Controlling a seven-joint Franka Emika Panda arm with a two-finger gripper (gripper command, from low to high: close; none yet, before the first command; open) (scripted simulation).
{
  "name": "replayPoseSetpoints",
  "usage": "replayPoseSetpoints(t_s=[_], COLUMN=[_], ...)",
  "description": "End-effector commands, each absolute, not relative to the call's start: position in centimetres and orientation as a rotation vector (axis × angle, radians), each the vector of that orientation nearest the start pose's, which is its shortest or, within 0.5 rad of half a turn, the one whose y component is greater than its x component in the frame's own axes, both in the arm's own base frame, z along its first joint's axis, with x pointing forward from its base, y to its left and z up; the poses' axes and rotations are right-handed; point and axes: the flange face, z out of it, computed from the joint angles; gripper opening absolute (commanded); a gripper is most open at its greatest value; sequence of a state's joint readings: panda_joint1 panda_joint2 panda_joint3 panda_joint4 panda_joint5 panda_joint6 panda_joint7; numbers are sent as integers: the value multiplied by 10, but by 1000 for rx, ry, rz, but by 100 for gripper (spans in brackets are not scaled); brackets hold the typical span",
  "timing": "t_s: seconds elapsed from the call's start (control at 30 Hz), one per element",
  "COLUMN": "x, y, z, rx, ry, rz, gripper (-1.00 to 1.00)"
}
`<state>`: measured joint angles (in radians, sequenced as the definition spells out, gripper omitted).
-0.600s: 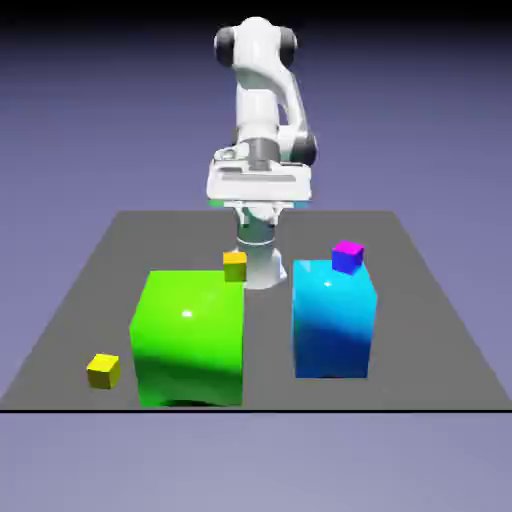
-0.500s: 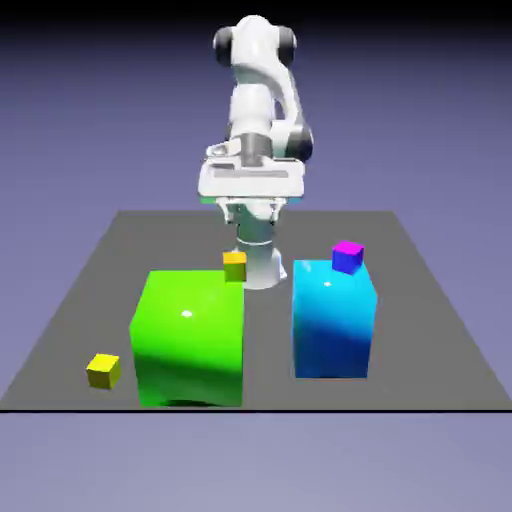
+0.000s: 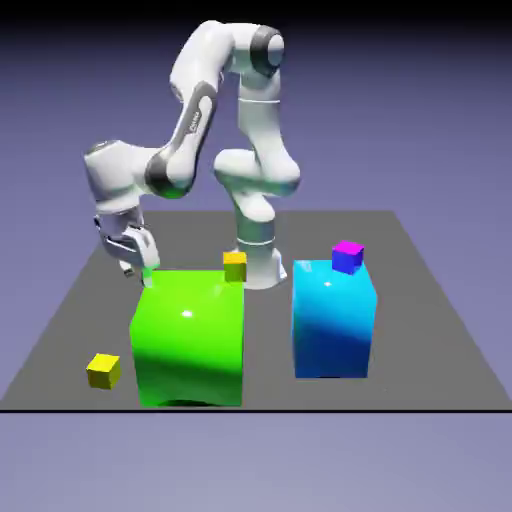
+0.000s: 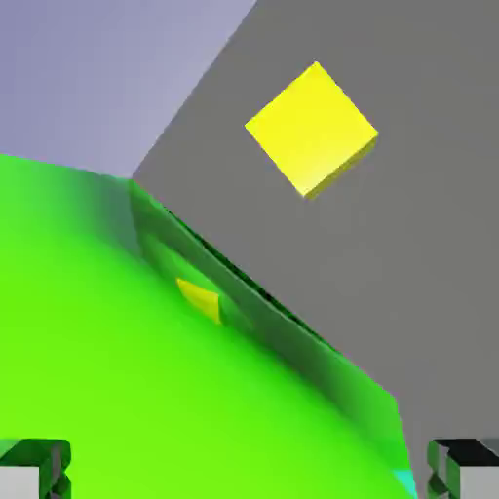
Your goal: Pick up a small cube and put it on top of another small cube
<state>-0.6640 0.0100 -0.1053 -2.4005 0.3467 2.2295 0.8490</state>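
Fingers spread wide and empty, the gripper (image 3: 140,268) at left centre could clip the big green block (image 3: 188,335) just beside it

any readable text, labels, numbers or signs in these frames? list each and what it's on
One marking only: a small dark mark on the white arm's link in the exterior view, too small and blurred to read.
No text shows on the green block, the cyan-blue block, the yellow cube, the orange-yellow cube, the purple cube, the table or the gripper.
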Motion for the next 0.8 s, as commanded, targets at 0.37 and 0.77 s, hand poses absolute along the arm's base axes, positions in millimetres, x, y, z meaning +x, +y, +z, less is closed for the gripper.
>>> replayPoseSetpoints(t_s=[0.37, 0.77], x=[211, 204], y=[-387, -342], z=[158, 96], rx=[-822, -733], ry=[2391, 2334], rz=[1016, 1186], gripper=[0, 0])
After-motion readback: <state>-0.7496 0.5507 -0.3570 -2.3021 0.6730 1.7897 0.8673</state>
